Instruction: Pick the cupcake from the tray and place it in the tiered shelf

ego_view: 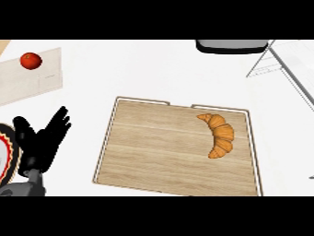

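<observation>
One hand showed, the left hand [41,138], released and resting near-left; no cupcake seen, only a croissant [220,134], long axis near-far, on the tray's [152,150] right side, toward the tiered shelf [282,69].

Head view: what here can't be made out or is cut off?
Tiered shelf: cut by the right edge.
Plate: cut by the left edge.
Dark object at top: cut off, unidentifiable.
Right hand: not in view.
</observation>
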Tool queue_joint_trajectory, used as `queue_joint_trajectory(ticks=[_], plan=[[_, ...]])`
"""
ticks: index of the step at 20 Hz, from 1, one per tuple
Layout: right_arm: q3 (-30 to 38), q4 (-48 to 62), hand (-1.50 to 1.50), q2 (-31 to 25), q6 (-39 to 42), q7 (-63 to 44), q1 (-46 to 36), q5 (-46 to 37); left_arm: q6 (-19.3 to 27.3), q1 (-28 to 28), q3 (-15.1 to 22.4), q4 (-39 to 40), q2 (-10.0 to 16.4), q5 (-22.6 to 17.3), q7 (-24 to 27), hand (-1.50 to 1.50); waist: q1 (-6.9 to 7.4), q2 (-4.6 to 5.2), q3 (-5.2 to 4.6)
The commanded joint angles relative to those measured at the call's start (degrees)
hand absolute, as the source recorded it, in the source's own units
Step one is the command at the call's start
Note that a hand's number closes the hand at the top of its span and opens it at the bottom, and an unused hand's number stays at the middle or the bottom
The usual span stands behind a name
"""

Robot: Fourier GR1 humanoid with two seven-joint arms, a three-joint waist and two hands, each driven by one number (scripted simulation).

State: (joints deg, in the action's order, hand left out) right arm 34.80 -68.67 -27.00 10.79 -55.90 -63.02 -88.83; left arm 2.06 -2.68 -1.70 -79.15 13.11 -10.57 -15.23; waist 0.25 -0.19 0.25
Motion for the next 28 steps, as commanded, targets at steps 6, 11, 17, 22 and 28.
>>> queue_joint_trajectory(ticks=[6,11,17,22,28], plan=[[-0.59,1.60,1.50,-4.75,-2.15,3.20,2.17,6.19,1.49,-1.61,1.20,4.28,-2.52,2.75,-0.90,0.00,-0.29,0.21,-0.26],[-3.76,3.48,1.50,-0.83,-7.35,-0.89,3.60,5.83,-0.78,-2.36,-0.76,4.34,-1.04,1.66,0.40,0.00,0.05,0.29,-0.27],[-1.62,-3.15,1.50,-3.31,-5.60,-1.33,7.46,8.51,0.22,1.03,-0.44,-0.67,-2.11,0.95,-2.99,0.00,-0.33,0.05,-0.24],[0.39,1.20,-1.50,-4.63,-17.53,-3.77,1.95,7.13,-1.60,0.91,-0.92,0.46,-1.01,0.62,-2.23,0.00,0.69,0.50,-0.23],[3.85,-3.53,-1.50,-4.46,-24.36,-0.70,1.91,13.42,-2.53,0.74,-2.27,1.25,0.37,0.88,-0.59,0.00,0.34,0.32,-0.24]])
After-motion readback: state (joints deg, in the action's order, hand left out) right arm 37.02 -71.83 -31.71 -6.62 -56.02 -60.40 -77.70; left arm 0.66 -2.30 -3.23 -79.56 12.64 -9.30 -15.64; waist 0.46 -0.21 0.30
